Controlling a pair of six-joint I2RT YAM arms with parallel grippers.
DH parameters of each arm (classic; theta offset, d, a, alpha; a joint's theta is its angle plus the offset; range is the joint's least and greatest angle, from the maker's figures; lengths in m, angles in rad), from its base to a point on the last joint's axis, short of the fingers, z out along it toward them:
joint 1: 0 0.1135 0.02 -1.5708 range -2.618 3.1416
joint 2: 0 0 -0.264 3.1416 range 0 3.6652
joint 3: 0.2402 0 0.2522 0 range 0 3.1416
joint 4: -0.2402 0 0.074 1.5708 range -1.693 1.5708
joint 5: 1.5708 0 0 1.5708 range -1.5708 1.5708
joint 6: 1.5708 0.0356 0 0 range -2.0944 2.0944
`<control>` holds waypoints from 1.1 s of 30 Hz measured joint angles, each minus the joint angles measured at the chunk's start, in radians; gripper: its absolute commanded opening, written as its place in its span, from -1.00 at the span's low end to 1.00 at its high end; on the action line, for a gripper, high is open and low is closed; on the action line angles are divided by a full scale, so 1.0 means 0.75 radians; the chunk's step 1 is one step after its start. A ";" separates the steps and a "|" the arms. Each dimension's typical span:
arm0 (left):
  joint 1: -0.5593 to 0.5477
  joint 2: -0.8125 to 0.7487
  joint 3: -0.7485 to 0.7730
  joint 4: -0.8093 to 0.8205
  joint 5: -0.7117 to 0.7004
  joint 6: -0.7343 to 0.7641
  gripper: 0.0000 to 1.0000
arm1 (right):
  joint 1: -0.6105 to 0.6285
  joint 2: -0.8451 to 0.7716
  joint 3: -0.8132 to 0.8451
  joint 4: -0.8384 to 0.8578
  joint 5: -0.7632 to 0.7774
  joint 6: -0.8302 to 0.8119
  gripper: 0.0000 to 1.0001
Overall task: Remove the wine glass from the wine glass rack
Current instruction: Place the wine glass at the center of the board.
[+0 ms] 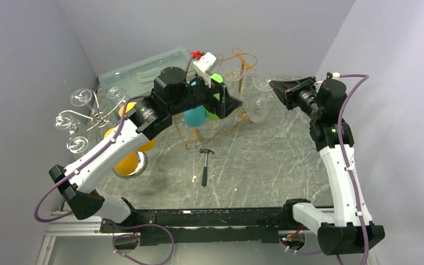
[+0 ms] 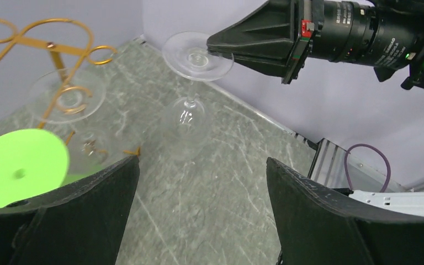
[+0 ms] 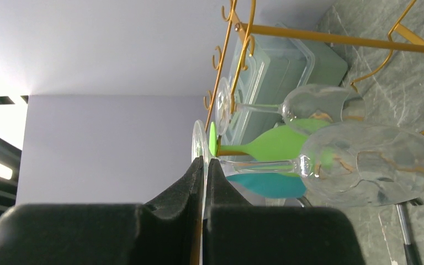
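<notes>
A gold wire wine glass rack (image 1: 242, 59) stands toward the back of a grey marbled counter (image 1: 265, 165). Hanging upside down from it are a green glass (image 3: 270, 144), a teal glass (image 3: 265, 185) and a second clear glass (image 2: 66, 95), packed closely together. To the left of the rack sits a lidded plastic bin (image 1: 143, 72). Farther left stands a second rack (image 1: 91, 113) holding more clear glasses. In front of the rack a hammer (image 1: 205, 165) lies flat on the counter. The left arm reaches across the rack's front and hides part of it from overhead. The left hand (image 2: 201, 207) hovers close beside the green and teal glasses, jaws spread wide with nothing between them, facing the rack's right end. The clear wine glass (image 2: 186, 127) hangs upside down just beside that right end, apart from the gold arms. The right hand (image 3: 204, 165) comes in from the right of the rack and is pinched tight on the thin edge of the glass's round foot. The stem and bowl hang below its fingertips, on the side toward the rack.
</notes>
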 measured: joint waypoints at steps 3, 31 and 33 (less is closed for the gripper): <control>-0.031 -0.023 -0.130 0.171 0.019 0.015 0.68 | -0.001 -0.041 0.031 -0.072 -0.003 0.000 -1.00; -0.226 0.333 -0.256 1.159 -0.009 0.148 0.08 | -0.001 -0.193 0.263 -0.323 -0.040 0.042 -1.00; -0.227 0.346 -0.245 1.191 -0.015 0.143 -0.04 | -0.001 -0.193 0.263 -0.326 -0.040 0.045 -1.00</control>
